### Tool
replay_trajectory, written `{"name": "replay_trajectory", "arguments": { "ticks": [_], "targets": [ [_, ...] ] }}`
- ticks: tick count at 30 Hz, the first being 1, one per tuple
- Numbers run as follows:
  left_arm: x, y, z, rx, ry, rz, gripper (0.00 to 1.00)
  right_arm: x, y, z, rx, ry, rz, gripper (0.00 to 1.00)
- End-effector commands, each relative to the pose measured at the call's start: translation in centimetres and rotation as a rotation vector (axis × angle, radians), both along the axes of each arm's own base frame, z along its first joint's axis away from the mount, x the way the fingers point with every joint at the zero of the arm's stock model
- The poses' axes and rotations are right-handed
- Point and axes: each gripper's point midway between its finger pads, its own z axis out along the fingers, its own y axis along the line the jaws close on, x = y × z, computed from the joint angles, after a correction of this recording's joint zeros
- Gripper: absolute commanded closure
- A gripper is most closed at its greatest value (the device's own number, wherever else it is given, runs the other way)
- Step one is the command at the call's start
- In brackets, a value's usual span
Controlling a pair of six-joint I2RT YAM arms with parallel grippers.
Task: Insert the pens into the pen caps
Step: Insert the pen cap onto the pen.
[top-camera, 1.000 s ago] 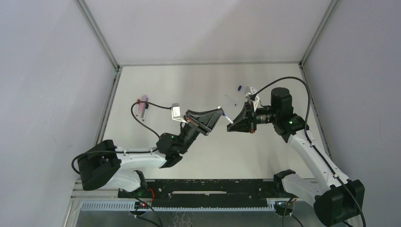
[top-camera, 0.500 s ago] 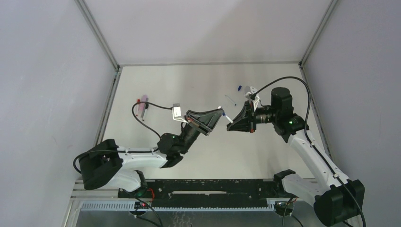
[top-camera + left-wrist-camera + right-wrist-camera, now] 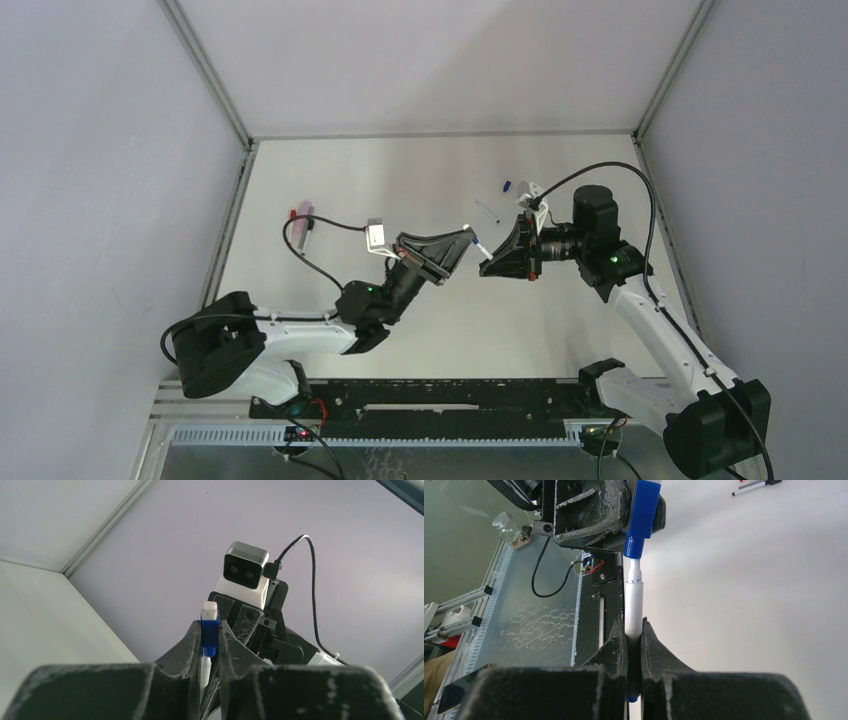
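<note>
Two items held mid-air over table point(image 3: 400, 180): blue cap point(image 3: 642, 515), clenched in left gripper point(image 3: 210, 626); white pen point(image 3: 633, 607), clenched in right gripper point(image 3: 633, 630). Step: insertion, tip entering cap mouth. Next, likely: straight push along the pen's axis.

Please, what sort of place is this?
Probably a robot test cell: a white table enclosed by plain grey walls and a metal frame, with left arm and right arm bolted at its edge.
</note>
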Motion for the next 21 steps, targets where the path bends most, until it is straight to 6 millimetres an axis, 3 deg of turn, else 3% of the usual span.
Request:
{"name": "replay_trajectory", "arguments": {
  "ticks": [1,14,21],
  "targets": [
    [-0.4,-1.0,1.8,-0.054,-0.009,-0.028,1.0,0.2,0.1,0.7,0.017,-0.037,-0.009,1.0],
    [-0.6,-1.9,0.4,-0.039,0.025,-0.048,1.0,0.6,-0.1,1.0,0.029,-0.016,-0.047,1.0],
    [-1.6,-4.4,-1.0,0.005,0.026,-0.092,1.0,1.4,-0.1,0.9,0.039,-0.003,-0.093,1.0]
  ]
}}
